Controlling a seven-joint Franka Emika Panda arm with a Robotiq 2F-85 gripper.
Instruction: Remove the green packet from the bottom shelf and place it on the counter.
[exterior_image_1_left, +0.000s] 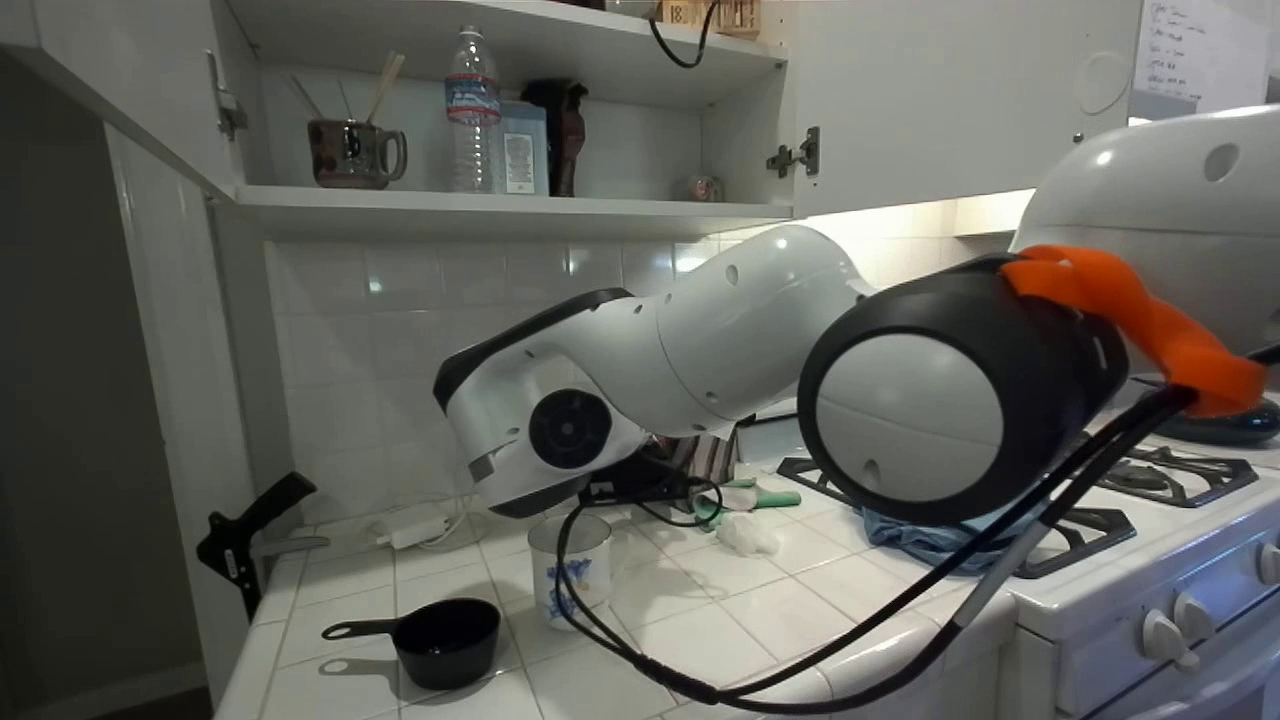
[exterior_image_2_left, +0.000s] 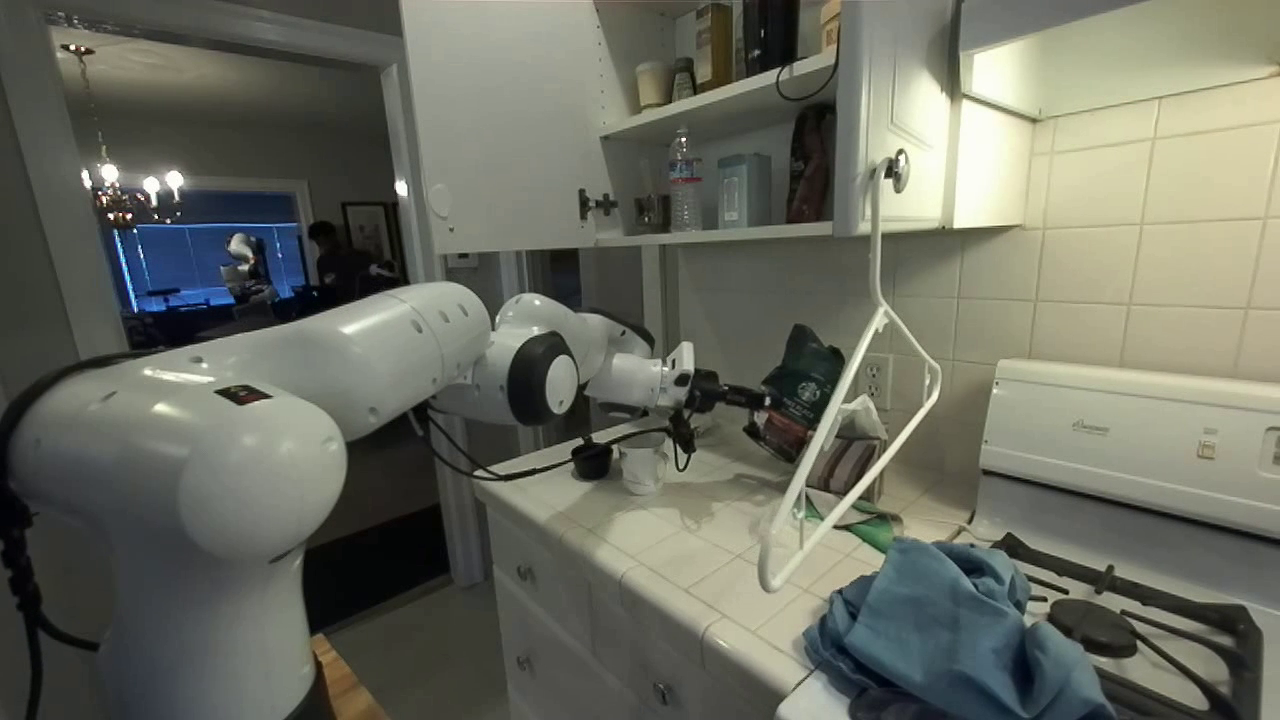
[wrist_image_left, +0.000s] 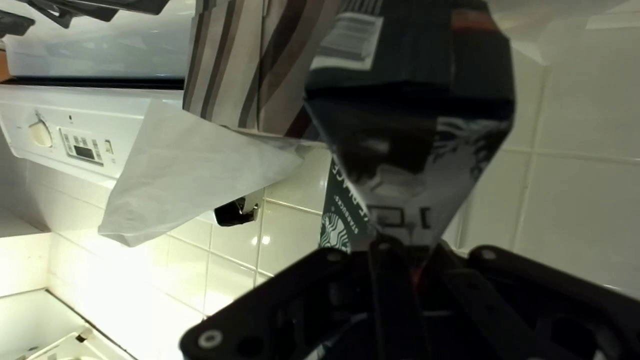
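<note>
The green packet is a dark green Starbucks bag (exterior_image_2_left: 808, 372) with a brownish lower part. My gripper (exterior_image_2_left: 765, 398) is shut on it and holds it tilted, seemingly just above the counter (exterior_image_2_left: 690, 557). In the wrist view the black fingers (wrist_image_left: 412, 250) pinch the packet (wrist_image_left: 410, 107), whose body stretches away from them. In an exterior view the arm hides nearly all of the packet; the counter (exterior_image_1_left: 700, 612) shows below. The bottom shelf (exterior_image_1_left: 600, 207) holds a mug, a clear bottle, a blue-grey box and a dark bag; it also shows in an exterior view (exterior_image_2_left: 715, 236).
A striped box (exterior_image_2_left: 845, 465) with white tissue stands right beside the packet, with a green-and-white cloth (exterior_image_2_left: 855, 517) before it. A white mug (exterior_image_1_left: 572, 572) and a black measuring cup (exterior_image_1_left: 447, 642) stand on the counter. A white hanger (exterior_image_2_left: 835, 440) hangs from the cabinet door knob.
</note>
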